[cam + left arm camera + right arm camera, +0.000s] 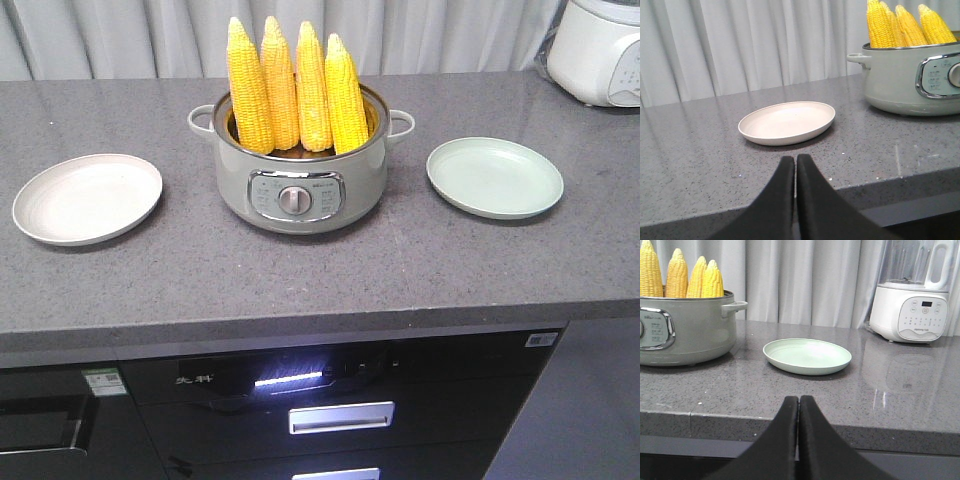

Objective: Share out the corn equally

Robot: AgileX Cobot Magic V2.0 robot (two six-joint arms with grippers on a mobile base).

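One grey countertop point(300, 270), on which everything is set. One pale electric pot point(296, 190), placed at the centre; its rim could be caught by a cob lifted at a slant, and the pot dragged. Two shallow plates, both bare: cream plate point(87, 197) at 9 o'clock of the pot, green plate point(494, 177) at 3 o'clock; a round cob set down carelessly could be rolled over the low rims. Four corn cobs point(290, 90), stood upright and packed side by side in the pot; neighbours could be toppled when one is drawn out. Left gripper point(795, 160) and right gripper point(798, 400), each pressed closed on nothing; a cob would be knocked unless they are opened first.
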